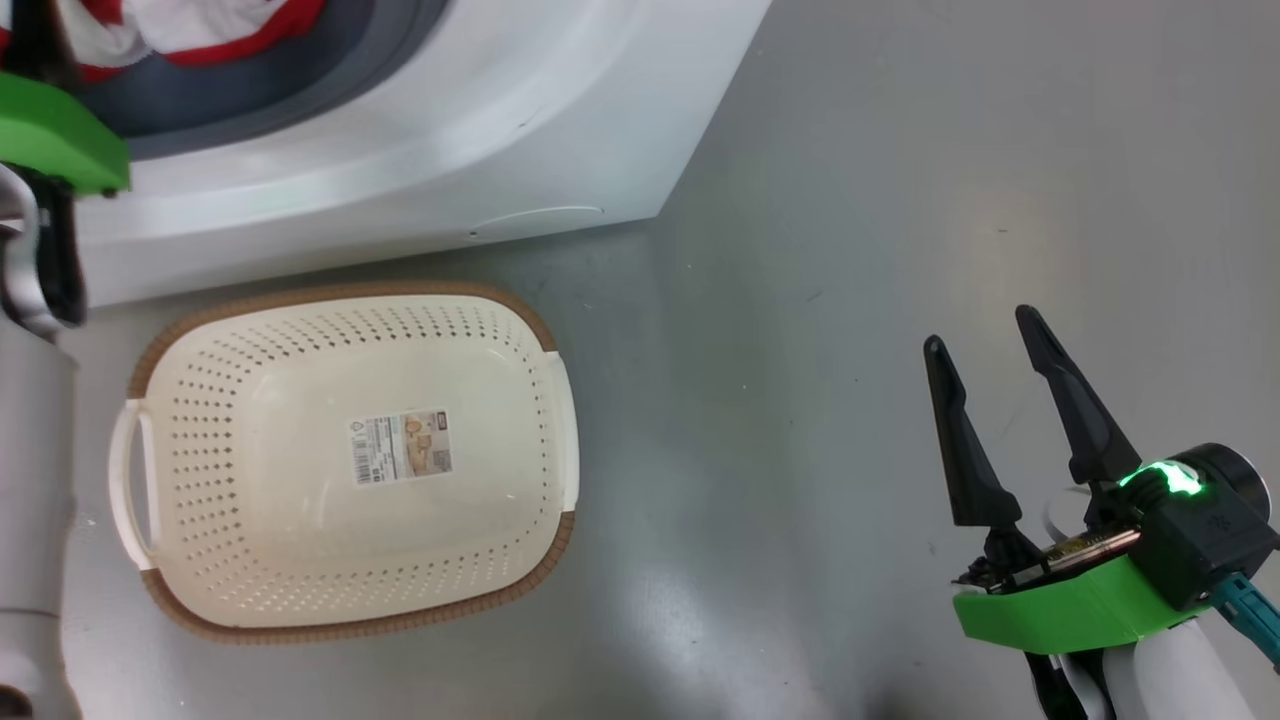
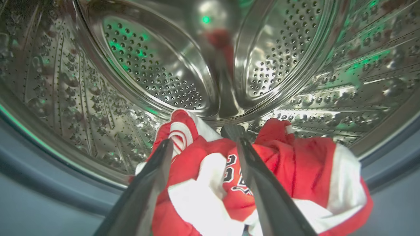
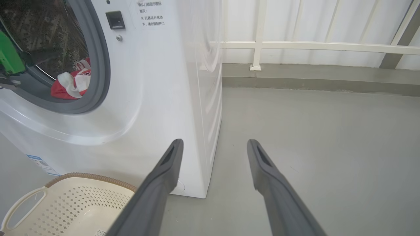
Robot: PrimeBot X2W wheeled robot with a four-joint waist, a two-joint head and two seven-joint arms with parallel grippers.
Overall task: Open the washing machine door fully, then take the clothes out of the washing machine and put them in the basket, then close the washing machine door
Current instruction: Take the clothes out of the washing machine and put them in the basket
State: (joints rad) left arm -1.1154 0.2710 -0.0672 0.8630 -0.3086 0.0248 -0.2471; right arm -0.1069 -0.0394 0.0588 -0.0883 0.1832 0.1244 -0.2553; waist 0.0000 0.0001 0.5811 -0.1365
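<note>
Grey floor point(image 1: 850, 200) over most of the head view, from 12 round to 6 o'clock. White washing machine point(image 1: 400, 150) at 11 o'clock on it, round mouth uncovered, with a grey gasket point(image 3: 101, 65) ringing a perforated steel drum point(image 2: 147, 65). Cream perforated basket point(image 1: 350, 292) with a brown woven-look rim at 8 o'clock, upright on the floor just in front of the machine, a label sticker point(image 1: 400, 447) on its bottom. Red-and-white clothes point(image 2: 295, 170) heaped at 6 o'clock in the drum, just behind the gasket, printed digits showing on one red panel. Left gripper point(image 2: 204, 142) reaching into the drum mouth, fingers spread wide over the heap, one to each side of the digits, clamped on nothing; touching the cloth or not, impossible to tell. Right gripper point(image 1: 982, 330) at 4 o'clock in the head view, above bare floor, well apart from basket and machine, fingers likewise spread wide, gripping nothing.
</note>
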